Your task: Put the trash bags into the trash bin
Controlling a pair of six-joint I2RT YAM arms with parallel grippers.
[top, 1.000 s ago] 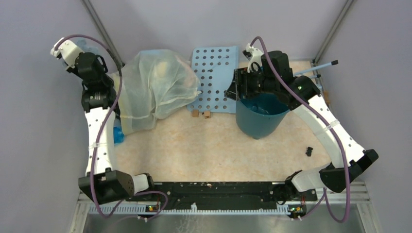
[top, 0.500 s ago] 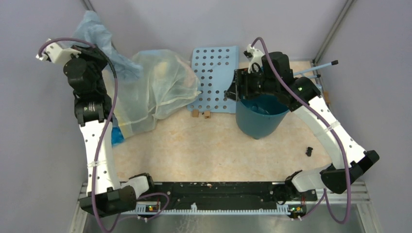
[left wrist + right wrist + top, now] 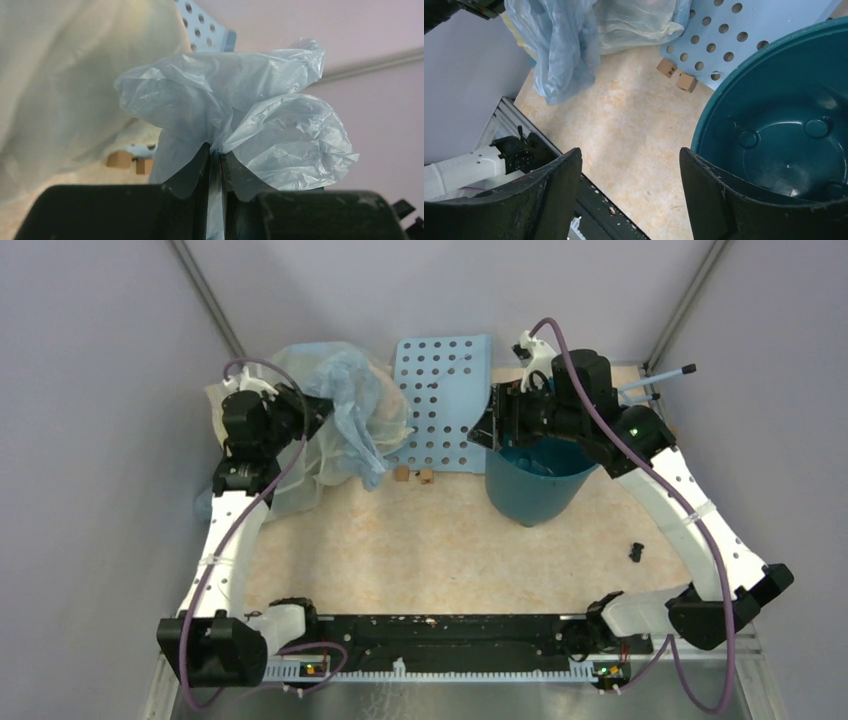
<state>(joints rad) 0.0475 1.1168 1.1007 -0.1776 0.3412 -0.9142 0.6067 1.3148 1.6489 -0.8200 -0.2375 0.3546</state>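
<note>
My left gripper [image 3: 312, 408] is shut on the pale blue crinkly trash bag [image 3: 355, 410], which hangs in the air in front of the yellowish bag. In the left wrist view the trash bag [image 3: 240, 120] bunches out above my closed gripper [image 3: 216, 152]. In the right wrist view the trash bag [image 3: 561, 45] hangs at the upper left. The dark teal trash bin [image 3: 535, 480] stands upright at the right; its inside [image 3: 784, 135] looks empty. My right gripper [image 3: 630, 165] is open and empty, above the bin's left rim, seen from the top camera [image 3: 497, 425].
A large yellowish translucent bag [image 3: 290, 475] with stuff inside lies at the back left. A light blue perforated panel [image 3: 445, 405] lies at the back middle, two small brown blocks [image 3: 413, 475] at its front edge. A small black piece [image 3: 636, 551] lies at the right.
My left arm has swung down and to the right from the back left corner, carrying the trash bag toward the middle. My right arm has barely moved.
</note>
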